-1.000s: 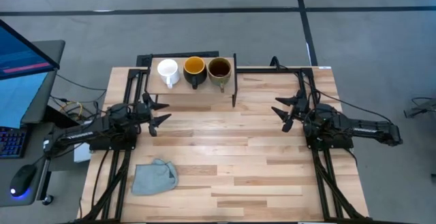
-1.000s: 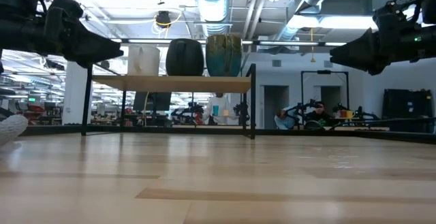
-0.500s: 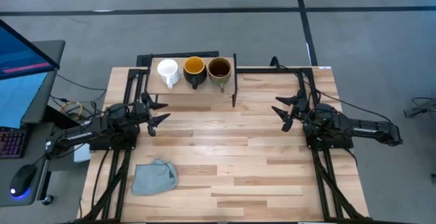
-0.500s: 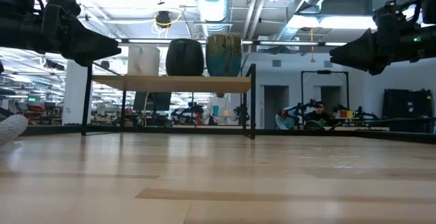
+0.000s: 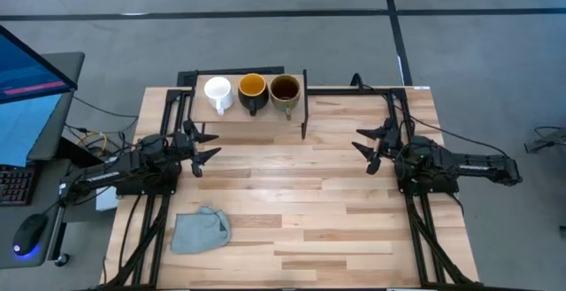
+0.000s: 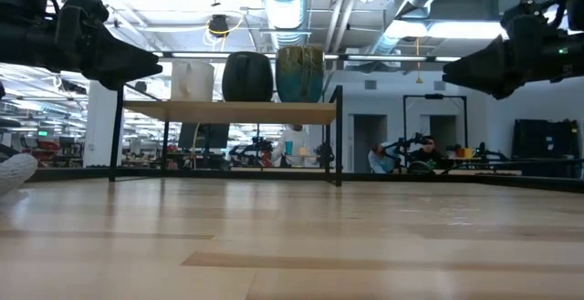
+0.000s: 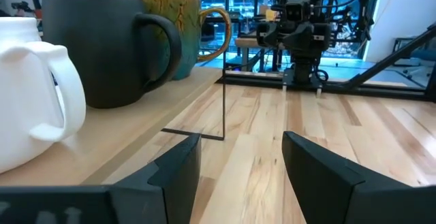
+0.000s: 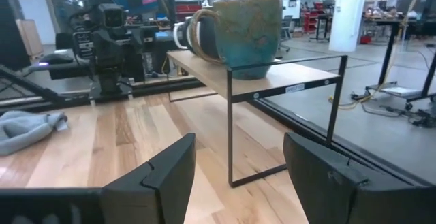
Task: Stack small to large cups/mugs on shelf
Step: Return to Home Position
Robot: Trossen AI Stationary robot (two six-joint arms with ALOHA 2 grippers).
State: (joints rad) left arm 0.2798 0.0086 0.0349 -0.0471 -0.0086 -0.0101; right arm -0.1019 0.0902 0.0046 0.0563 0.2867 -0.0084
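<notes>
On one shelf (image 6: 228, 112) stand three mugs (image 6: 247, 77), side by side.

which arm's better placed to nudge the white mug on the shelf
probably left: left tool hangs open by the shelf end holding the white mug; right tool is beyond the olive mug at the other end

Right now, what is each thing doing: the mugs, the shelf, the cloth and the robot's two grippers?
shelf: standing, holds three mugs
white mug: upright on the shelf
dark mug: upright on the shelf
olive mug: upright on the shelf
cloth: crumpled on the table
left gripper: open, empty
right gripper: open, empty
</notes>
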